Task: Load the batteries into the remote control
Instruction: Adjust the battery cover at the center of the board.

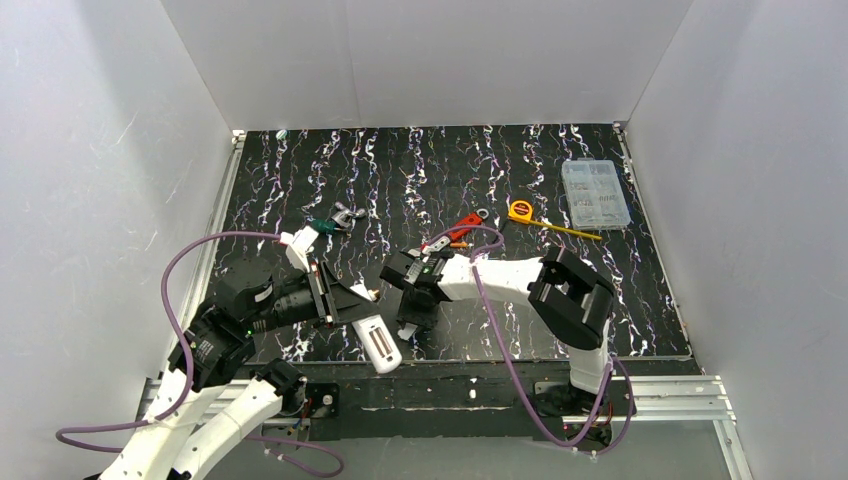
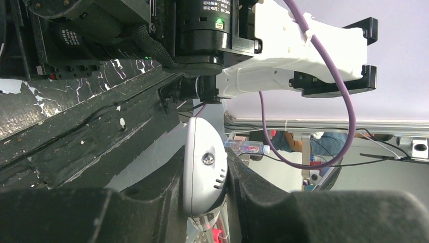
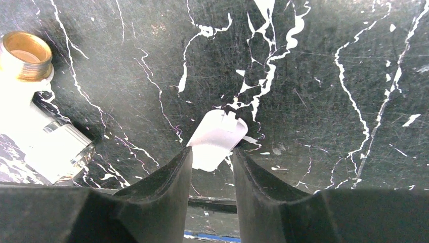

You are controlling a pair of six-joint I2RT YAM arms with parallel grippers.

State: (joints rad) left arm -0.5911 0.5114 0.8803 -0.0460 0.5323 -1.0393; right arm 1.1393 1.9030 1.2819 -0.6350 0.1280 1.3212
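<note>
White remote control (image 2: pixel 202 167) clamped in left gripper (image 2: pixel 205 163); right gripper (image 3: pixel 212 153) straddles flat cover (image 3: pixel 216 132), pinch unclear. Likely cover-pickup step; next needs a firm squeeze, then a level lift.

White-and-black arms (image 1: pixel 500 275), purple cables (image 2: pixel 349 101) (small green status light (image 2: pixel 219 22))

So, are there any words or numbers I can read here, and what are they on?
Nothing reads clearly.
On the black motor: small white print, too small to read.
On the bottle: a label, blurred.
On the remote control: no writing shows.
</note>
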